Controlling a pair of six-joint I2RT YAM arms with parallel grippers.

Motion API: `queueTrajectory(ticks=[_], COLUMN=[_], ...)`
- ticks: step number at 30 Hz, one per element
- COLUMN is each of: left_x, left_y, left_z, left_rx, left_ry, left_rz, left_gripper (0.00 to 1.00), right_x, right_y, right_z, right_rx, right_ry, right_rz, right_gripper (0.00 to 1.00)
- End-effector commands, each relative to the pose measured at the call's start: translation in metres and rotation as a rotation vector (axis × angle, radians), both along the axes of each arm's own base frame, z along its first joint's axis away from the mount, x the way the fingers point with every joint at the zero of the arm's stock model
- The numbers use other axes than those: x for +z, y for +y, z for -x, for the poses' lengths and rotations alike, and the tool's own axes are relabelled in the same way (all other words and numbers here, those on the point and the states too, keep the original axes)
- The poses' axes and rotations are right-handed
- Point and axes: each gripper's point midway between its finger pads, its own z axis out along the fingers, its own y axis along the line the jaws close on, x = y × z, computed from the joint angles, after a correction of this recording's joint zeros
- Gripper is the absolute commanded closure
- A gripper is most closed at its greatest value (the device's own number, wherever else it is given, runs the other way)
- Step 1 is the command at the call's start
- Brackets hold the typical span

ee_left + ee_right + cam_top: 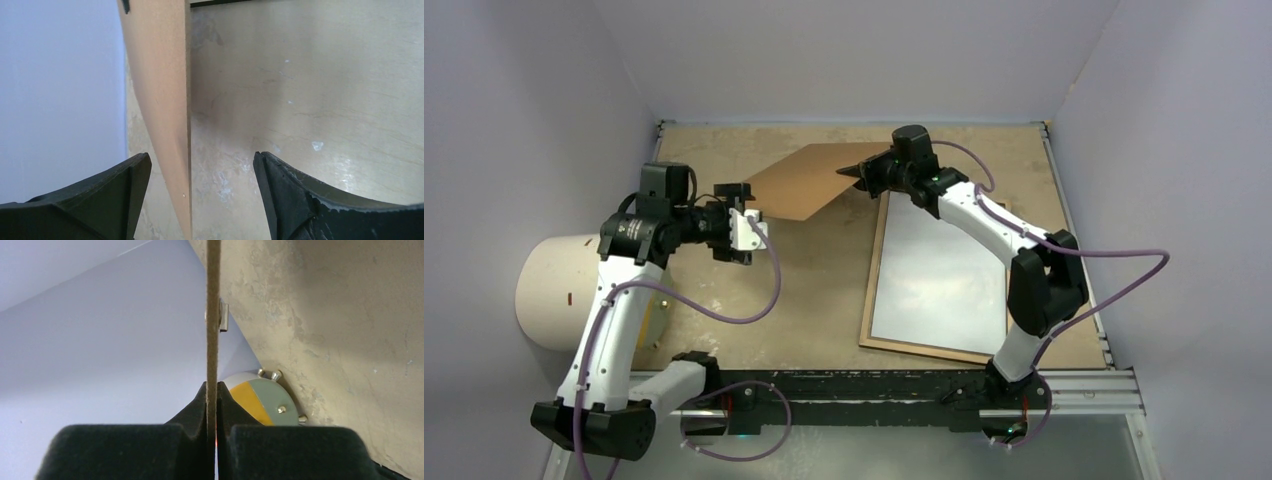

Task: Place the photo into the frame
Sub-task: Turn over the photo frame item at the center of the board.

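A plain brown backing board hangs tilted above the back of the table. My right gripper is shut on its right corner, and the right wrist view shows the board's thin edge pinched between the jaws. My left gripper stands at the board's left corner. Its jaws are open, with the board between them nearer the left finger and touching neither. The frame, with light wood rails up, lies flat at the right under the right arm. A pale sheet fills it. The photo's picture side is not in view.
A large white cylinder stands off the table's left edge, and its grey and yellow end shows in the right wrist view. Lilac walls close in the back and both sides. A black rail runs along the near edge.
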Motion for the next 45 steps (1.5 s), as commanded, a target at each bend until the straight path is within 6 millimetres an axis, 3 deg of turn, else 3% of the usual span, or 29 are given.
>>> queueTrajectory(ticks=[1, 4, 11, 12, 14, 17, 21, 23, 26, 28, 30, 34, 37, 42, 45], left_x=[0.021, 0.026, 0.034, 0.037, 0.043, 0.056, 0.070, 0.075, 0.081, 0.080, 0.082, 0.076, 0.070, 0.067, 0.071], left_y=[-0.007, -0.009, -0.013, -0.013, -0.012, -0.010, -0.010, -0.010, -0.009, -0.010, -0.011, -0.016, -0.020, -0.023, -0.025], left_z=[-0.030, -0.040, -0.058, -0.060, -0.065, -0.072, -0.079, -0.082, -0.087, -0.090, -0.092, -0.087, -0.079, -0.070, -0.067], left_rx=[0.051, 0.074, 0.080, 0.085, 0.094, 0.119, 0.117, 0.111, 0.120, 0.117, 0.110, 0.056, 0.008, -0.033, -0.045], left_ry=[-0.152, -0.200, -0.259, -0.274, -0.303, -0.354, -0.424, -0.448, -0.453, -0.426, -0.409, -0.354, -0.312, -0.290, -0.291], left_rz=[0.079, 0.103, 0.086, 0.086, 0.082, 0.091, 0.087, 0.075, 0.068, 0.059, 0.058, 0.034, 0.016, 0.014, 0.019], left_gripper=[0.21, 0.26, 0.50, 0.56, 0.76, 1.00, 1.00, 1.00, 1.00, 1.00, 1.00, 1.00, 1.00, 1.00, 1.00], right_x=[0.076, 0.080, 0.098, 0.097, 0.096, 0.090, 0.076, 0.064, 0.051, 0.053, 0.069, 0.085, 0.092, 0.111, 0.115], right_y=[0.005, 0.007, 0.018, 0.018, 0.018, 0.022, 0.025, 0.018, 0.000, -0.015, -0.029, -0.060, -0.082, -0.085, -0.081], right_z=[0.004, 0.009, 0.025, 0.026, 0.029, 0.039, 0.060, 0.070, 0.084, 0.093, 0.097, 0.091, 0.088, 0.106, 0.109], right_rx=[0.006, 0.006, 0.049, 0.054, 0.068, 0.134, 0.310, 0.397, 0.516, 0.598, 0.661, 0.738, 0.731, 0.801, 0.819], right_ry=[-0.135, -0.131, -0.149, -0.147, -0.152, -0.173, -0.250, -0.284, -0.358, -0.444, -0.590, -0.928, -1.164, -1.627, -1.758], right_rz=[-0.196, -0.241, -0.283, -0.282, -0.289, -0.264, -0.172, -0.089, 0.001, 0.058, 0.124, 0.501, 0.716, 0.862, 0.890], right_gripper=[1.00, 1.00, 1.00, 1.00, 1.00, 0.84, 0.45, 0.30, 0.14, 0.10, 0.08, 0.05, 0.10, 0.05, 0.02])
